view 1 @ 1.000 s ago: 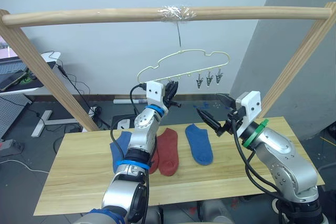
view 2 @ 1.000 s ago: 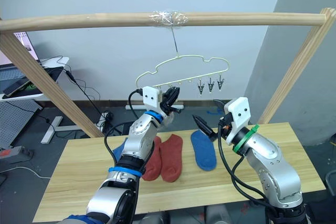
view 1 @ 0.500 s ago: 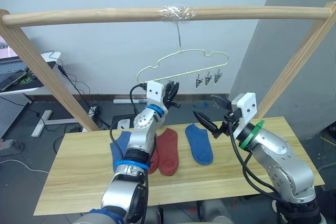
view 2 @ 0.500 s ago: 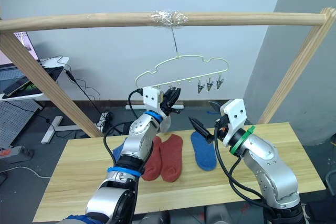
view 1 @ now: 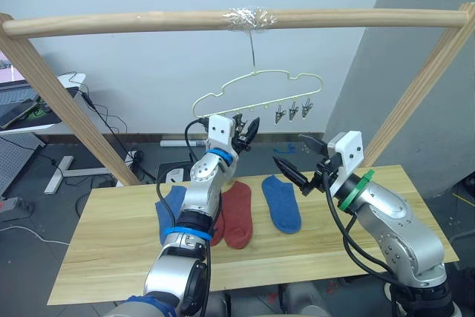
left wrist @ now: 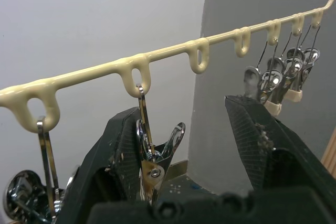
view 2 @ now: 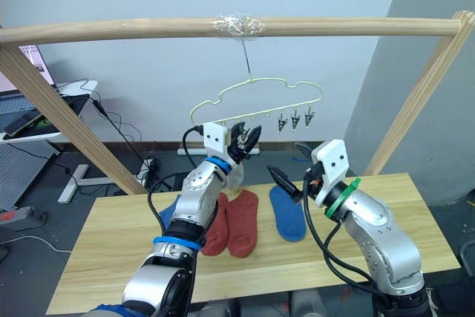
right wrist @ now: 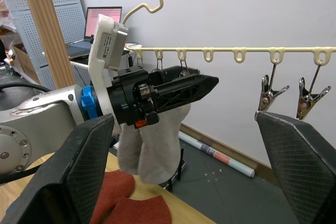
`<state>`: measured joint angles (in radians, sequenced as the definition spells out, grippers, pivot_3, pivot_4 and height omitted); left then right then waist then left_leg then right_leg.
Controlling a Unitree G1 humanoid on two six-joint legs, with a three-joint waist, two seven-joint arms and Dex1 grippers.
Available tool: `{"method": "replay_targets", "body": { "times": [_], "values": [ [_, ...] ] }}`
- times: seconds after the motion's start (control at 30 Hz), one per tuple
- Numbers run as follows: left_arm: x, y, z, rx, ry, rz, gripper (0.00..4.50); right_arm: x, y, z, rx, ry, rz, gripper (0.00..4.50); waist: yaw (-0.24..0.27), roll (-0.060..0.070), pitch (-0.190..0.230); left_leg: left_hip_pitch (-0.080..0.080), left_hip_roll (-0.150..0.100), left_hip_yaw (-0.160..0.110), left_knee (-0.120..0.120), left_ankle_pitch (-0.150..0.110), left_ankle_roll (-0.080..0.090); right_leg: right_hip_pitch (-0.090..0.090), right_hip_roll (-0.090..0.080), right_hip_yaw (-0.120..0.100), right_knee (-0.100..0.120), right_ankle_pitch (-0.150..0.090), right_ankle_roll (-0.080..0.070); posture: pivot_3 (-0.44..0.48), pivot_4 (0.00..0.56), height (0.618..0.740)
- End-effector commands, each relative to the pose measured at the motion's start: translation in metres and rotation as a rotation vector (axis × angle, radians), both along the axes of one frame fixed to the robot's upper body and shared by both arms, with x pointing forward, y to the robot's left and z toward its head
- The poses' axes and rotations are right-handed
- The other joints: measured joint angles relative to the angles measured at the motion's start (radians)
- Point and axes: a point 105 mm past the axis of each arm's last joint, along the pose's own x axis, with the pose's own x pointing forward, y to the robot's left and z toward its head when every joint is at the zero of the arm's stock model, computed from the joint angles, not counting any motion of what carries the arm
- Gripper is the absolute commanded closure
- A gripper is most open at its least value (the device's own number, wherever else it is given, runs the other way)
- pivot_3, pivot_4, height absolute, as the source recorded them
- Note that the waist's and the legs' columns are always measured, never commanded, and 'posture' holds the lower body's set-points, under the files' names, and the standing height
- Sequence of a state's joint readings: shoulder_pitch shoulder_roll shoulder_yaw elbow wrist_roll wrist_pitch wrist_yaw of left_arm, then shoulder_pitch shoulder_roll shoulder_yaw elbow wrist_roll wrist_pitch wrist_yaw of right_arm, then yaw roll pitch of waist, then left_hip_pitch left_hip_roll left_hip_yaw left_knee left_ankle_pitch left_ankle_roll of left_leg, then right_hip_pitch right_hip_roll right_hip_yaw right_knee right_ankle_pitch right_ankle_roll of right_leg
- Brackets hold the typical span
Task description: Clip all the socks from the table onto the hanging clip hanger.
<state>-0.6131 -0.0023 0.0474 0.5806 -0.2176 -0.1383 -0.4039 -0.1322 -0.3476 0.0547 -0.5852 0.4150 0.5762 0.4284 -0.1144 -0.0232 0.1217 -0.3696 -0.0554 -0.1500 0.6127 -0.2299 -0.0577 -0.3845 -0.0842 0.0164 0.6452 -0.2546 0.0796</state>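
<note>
1. My left end effector (left wrist: 197,145) gapes empty around a clip (left wrist: 153,153) on the hanger (view 1: 256,83); squeezing could swing it.
2. Right end effector (view 1: 297,161) wide open, empty.
3. Grey socks (right wrist: 152,142) hang clipped; 4 socks (view 1: 282,202) lie on the worktop (view 1: 111,250).

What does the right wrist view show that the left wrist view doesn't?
Right wrist view: a light grey sock hanging below the left gripper, and rust-red socks underneath. Left wrist view: a metal clip up close between that gripper's open fingers. Both: the clip hanger bar with its loops and hanging clips.
</note>
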Motion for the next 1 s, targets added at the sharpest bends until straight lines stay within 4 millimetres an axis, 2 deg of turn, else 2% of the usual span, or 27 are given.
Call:
{"method": "replay_targets", "body": {
  "times": [0.03,0.17,0.27,0.3,0.5,0.57,0.63,0.77,0.9,1.0],
  "values": [
    [0.0,-0.002,0.025,-0.025,-0.086,-0.009,2.31,-0.002,-0.001,0.015,0.017,-0.065,-0.004,0.0,0.0,0.0,0.0,0.0,0.0,0.0,0.0,0.0,0.0,0.0,0.0,0.0,0.0,0.0,0.0,-0.228,0.109,0.74],
    [0.0,-0.002,0.025,-0.028,-0.087,-0.014,3.59,-0.002,-0.001,0.016,0.019,-0.066,-0.004,0.0,0.0,0.0,0.0,0.0,0.0,0.0,0.0,0.0,0.0,0.0,0.0,0.0,0.0,0.0,0.0,-0.228,0.108,0.74],
    [0.0,-0.002,0.025,-0.029,-0.087,-0.017,4.22,-0.002,0.0,0.015,0.022,-0.065,0.0,0.0,0.0,0.0,0.0,0.0,0.0,0.0,0.0,0.0,0.0,0.0,0.0,0.0,0.0,0.0,0.0,-0.226,0.11,0.74],
    [0.0,-0.002,0.025,-0.028,-0.087,-0.018,4.33,-0.003,0.001,0.015,0.022,-0.065,0.001,0.0,0.0,0.0,0.0,0.0,0.0,0.0,0.0,0.0,0.0,0.0,0.0,0.0,0.0,0.0,0.0,-0.226,0.11,0.74],
    [-0.001,-0.001,0.023,-0.019,-0.08,-0.016,4.33,-0.002,0.003,0.01,0.02,-0.048,0.0,0.0,0.0,0.0,0.0,0.0,0.0,0.0,0.0,0.0,0.0,0.0,0.0,0.0,0.0,0.0,0.0,-0.221,0.111,0.74],
    [-0.001,0.002,0.021,-0.01,-0.06,-0.007,4.33,0.008,0.0,-0.015,-0.07,0.026,-0.053,0.0,0.0,0.0,0.0,0.0,0.0,0.0,0.0,0.0,0.0,0.0,0.0,0.0,0.0,0.0,0.0,-0.216,0.112,0.74],
    [0.0,0.007,0.02,0.0,-0.042,0.003,4.33,0.021,-0.01,-0.049,-0.196,0.102,-0.138,0.0,0.0,0.0,0.001,0.0,0.0,0.0,0.0,0.0,0.0,0.0,0.0,0.0,0.0,0.0,0.0,-0.199,0.112,0.74],
    [-0.003,0.017,0.025,-0.004,-0.016,-0.011,4.33,0.034,-0.011,-0.099,-0.353,0.214,-0.146,0.0,0.001,0.001,0.003,0.001,0.0,0.0,0.0,0.0,0.0,0.0,0.0,0.0,0.001,0.0,0.0,-0.161,0.116,0.74],
    [-0.01,0.031,0.026,0.012,0.01,-0.018,4.33,0.043,-0.009,-0.14,-0.459,0.304,-0.129,0.0,0.0,0.003,0.006,0.001,0.0,0.0,0.0,0.0,0.0,0.0,0.0,0.0,0.001,0.0,0.0,-0.128,0.119,0.74],
    [-0.017,0.041,0.026,0.022,0.025,-0.01,4.33,0.054,-0.007,-0.161,-0.467,0.361,-0.135,0.0,0.006,0.003,0.007,0.001,0.0,0.0,0.0,0.0,0.0,0.0,0.0,0.001,0.001,0.0,0.0,-0.1,0.122,0.74]
  ]
}}
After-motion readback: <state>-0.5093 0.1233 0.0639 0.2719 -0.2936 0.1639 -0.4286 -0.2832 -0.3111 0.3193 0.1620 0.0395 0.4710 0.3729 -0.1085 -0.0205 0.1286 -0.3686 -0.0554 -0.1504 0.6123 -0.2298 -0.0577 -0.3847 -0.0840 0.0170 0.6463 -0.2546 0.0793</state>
